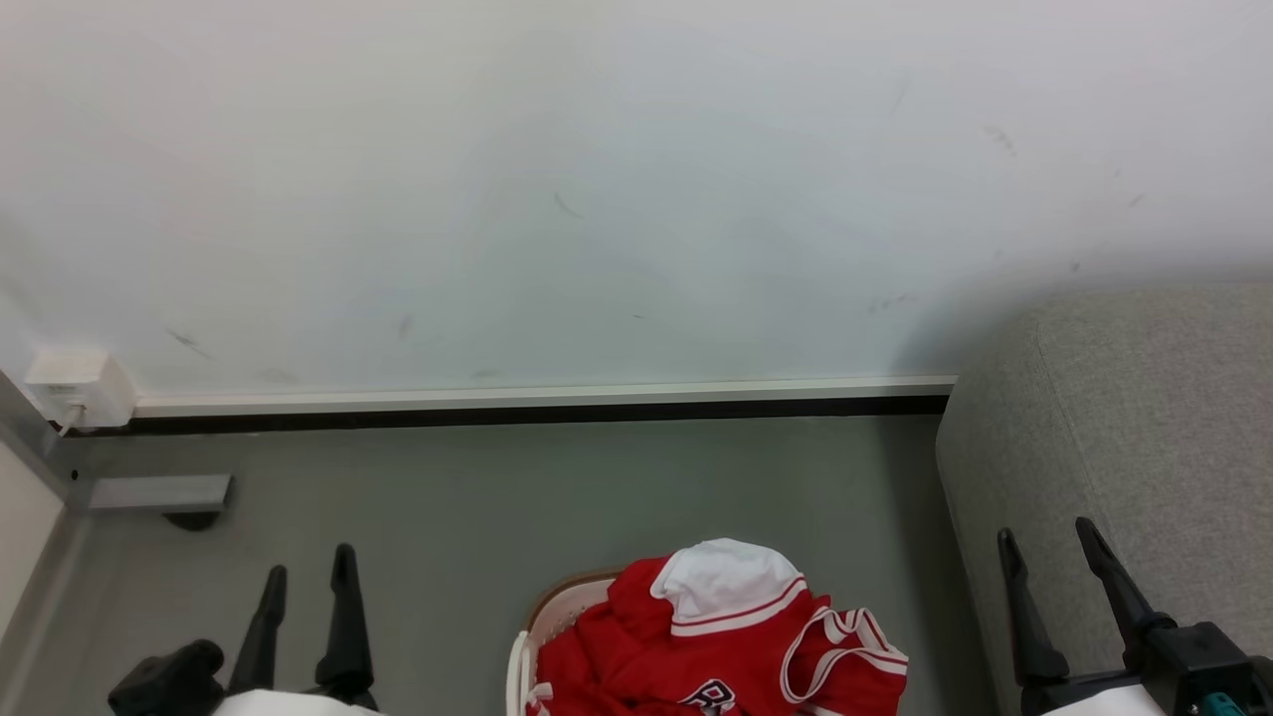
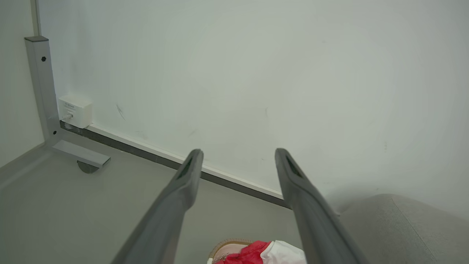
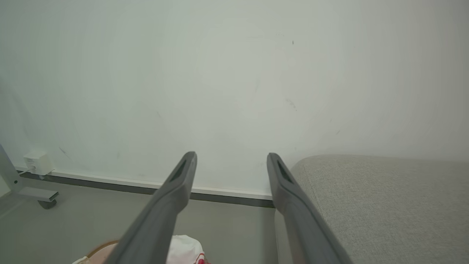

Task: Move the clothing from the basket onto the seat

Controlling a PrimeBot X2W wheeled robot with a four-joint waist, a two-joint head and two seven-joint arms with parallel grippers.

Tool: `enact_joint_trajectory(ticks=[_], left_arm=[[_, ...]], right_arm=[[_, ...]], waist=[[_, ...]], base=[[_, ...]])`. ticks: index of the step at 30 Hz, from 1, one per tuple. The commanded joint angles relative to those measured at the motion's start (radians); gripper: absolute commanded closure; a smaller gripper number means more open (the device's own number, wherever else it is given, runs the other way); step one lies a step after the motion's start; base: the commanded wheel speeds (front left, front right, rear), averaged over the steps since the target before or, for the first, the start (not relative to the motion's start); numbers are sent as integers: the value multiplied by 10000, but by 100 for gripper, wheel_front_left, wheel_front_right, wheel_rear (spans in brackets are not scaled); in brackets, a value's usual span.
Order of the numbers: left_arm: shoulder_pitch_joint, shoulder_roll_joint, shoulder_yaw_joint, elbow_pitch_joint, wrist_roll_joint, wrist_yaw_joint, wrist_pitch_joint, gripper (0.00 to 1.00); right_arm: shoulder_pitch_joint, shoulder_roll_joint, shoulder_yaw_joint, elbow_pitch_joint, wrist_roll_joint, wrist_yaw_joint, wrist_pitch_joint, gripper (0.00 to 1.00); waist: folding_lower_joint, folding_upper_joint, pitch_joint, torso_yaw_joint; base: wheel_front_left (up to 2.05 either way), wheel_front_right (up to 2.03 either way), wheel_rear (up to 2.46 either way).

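Nearest me, my left claw (image 1: 308,562) sits at seven o'clock of the head view. Both dark fingers are spread wide with nothing between them. My right claw (image 1: 1046,532), at five o'clock, is likewise released and empty, its fingers showing in front of the seat's side. Between the two, at six o'clock, the basket (image 1: 562,607) stands on the grey floor (image 1: 497,497), its brown rim showing at the far corner. The clothing (image 1: 696,646) is heaped in it, red with a white panel on top and striped trim spilling toward three o'clock. The seat (image 1: 1144,418), in light grey fabric, rises at four o'clock, just beside the basket. Farther off, a dark baseboard (image 1: 537,413) runs under the white wall (image 1: 597,199). A small white box (image 1: 75,383) sits at nine o'clock, with a grey metal foot (image 1: 159,492) just below it.
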Motion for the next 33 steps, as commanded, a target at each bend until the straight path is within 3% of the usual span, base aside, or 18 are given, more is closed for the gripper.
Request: enact_joint_trajectory(ticks=[1,23,33], left_arm=[[11,88,-8,-40,372,1,-96,0],[153,93,104,124,2160,-103,-492,0],[217,92,55,250,2112,-136,-526,0]], right_arm=[[126,-87,-52,36,-207,-16,-103,0],[234,-93,-311,353,-1356,-20,-510,0],[287,-88,-488,496,-1138,-21,-538,0]], waist=[[0,0,2,-11],[0,0,5,-148],[0,0,-32,-136]], base=[[0,0,0],[0,0,0],[0,0,0]])
